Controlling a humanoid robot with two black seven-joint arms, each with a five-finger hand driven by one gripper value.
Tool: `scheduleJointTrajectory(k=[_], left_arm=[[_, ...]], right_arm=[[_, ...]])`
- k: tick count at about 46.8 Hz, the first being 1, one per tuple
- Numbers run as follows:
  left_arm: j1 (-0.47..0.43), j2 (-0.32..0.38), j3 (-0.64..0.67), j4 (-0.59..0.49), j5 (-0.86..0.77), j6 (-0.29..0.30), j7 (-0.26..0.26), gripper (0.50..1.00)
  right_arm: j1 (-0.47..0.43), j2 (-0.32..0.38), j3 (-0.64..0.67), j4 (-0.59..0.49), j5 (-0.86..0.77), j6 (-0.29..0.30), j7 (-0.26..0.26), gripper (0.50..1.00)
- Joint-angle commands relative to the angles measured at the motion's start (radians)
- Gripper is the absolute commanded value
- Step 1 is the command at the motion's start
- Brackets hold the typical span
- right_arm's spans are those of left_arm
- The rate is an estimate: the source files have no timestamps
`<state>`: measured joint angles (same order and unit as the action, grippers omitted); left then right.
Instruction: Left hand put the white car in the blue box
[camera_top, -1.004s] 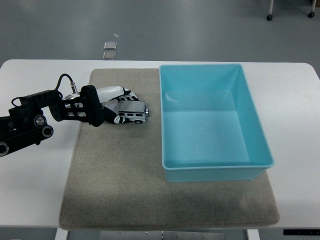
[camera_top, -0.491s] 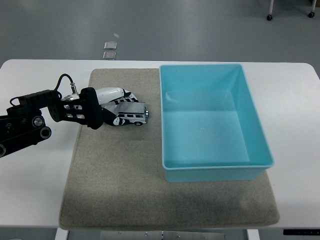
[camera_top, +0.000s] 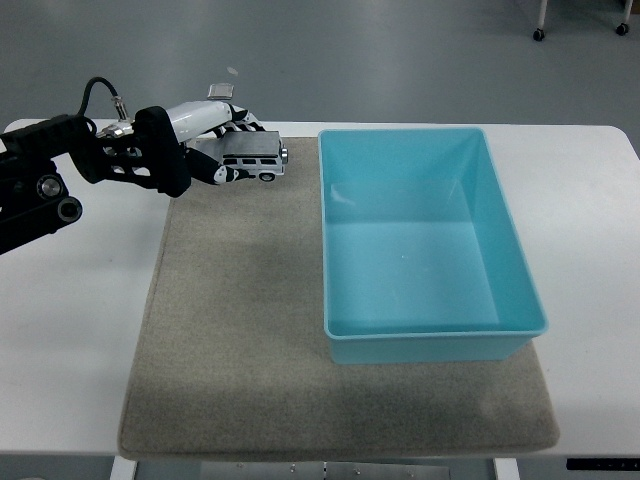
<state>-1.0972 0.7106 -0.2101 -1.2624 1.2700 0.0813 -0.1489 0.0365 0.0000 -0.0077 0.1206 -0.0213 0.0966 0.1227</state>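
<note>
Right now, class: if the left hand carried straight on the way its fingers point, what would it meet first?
The left hand, gripping the white car, points rightward at the blue box. It would likely meet the box's left wall first, unless it is raised high enough to clear the rim; height is unclear.

lab, bare grey floor (camera_top: 400, 60), white table (camera_top: 600, 200)

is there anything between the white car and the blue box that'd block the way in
Nothing visible does. The left hand holds the white car just left of the blue box; only bare grey mat lies between them, and the box is empty.
</note>
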Motion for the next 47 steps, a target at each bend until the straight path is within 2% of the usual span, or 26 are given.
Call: scheduleJointTrajectory(k=[1,7,13,27,39,47], left_arm=[[-0.067,-0.002,0.001,-0.026,-0.003,-0.017,-0.001,0.5],[-0.156,-0.019,0.001,-0.069,-0.004,-0.06,-0.001,0.5],[-0.199,-0.117,0.008,-0.075,-0.004,-0.075,-0.001,0.5],[-0.185,-0.329,0.04,-0.061,0.014,-0.107,-0.003,0.5],[-0.165,-0.415,0.218,-0.023,0.016,-0.103,-0.012,0.5],[-0.122,-0.471,0.245,0.015,0.032,-0.101,-0.012,0.5]], right_arm=[[0.0,0.0,0.0,0.001,0.0,0.0,0.0,0.936],[0.0,0.0,0.0,0.001,-0.002,0.0,0.0,0.936],[0.0,0.0,0.0,0.001,0.0,0.0,0.0,0.936],[0.0,0.0,0.0,0.001,0.0,0.0,0.0,0.936],[0.0,0.0,0.0,0.001,0.0,0.0,0.0,0.936],[0.0,0.0,0.0,0.001,0.0,0.0,0.0,0.936]])
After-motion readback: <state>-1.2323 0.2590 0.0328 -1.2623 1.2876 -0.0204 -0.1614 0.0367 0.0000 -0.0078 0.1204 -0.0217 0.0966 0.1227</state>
